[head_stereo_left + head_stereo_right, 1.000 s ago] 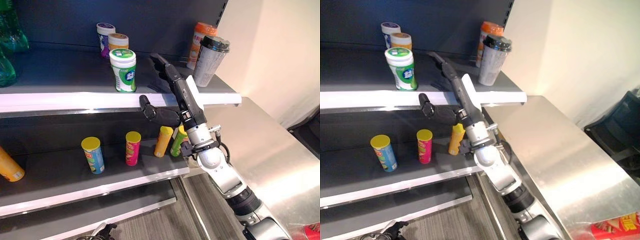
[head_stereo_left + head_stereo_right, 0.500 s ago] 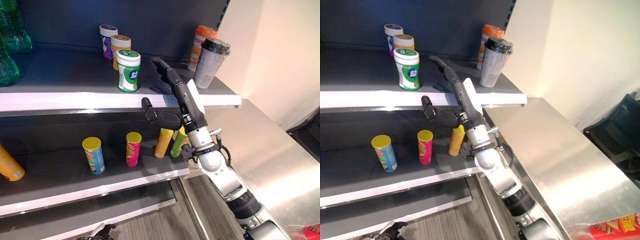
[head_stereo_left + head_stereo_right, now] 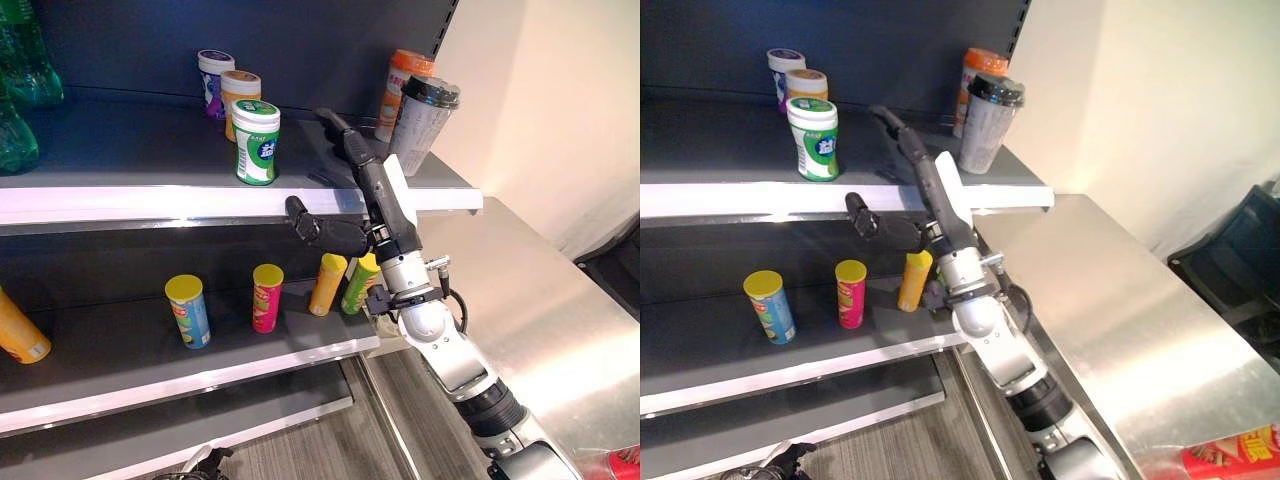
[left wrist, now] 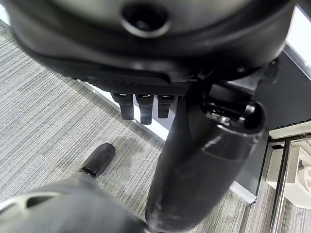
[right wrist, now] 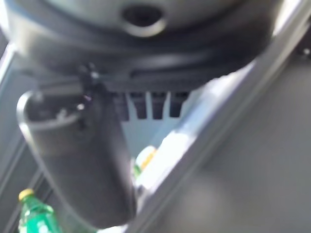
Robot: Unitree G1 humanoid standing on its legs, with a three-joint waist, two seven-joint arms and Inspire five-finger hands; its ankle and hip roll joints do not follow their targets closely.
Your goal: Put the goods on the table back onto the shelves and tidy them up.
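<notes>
My right hand reaches over the upper shelf with straight fingers, open and holding nothing. Its thumb sticks out to the left just below the shelf's front edge. A green-and-white canister stands upright on that shelf, left of the fingertips and apart from them. A grey tumbler with a black lid stands at the shelf's right end, just right of the hand. My left hand hangs low over the floor, relaxed and empty. A red-and-yellow packet lies at the near corner of the steel table.
Behind the canister stand a purple jar and an orange jar; an orange-lidded bottle is behind the tumbler. Green bottles stand far left. The middle shelf holds blue, pink, orange and green cans.
My right hand has drawn a little to the right and deeper over the shelf, away from the green-and-white canister, which now stands straighter. The view has shifted slightly.
</notes>
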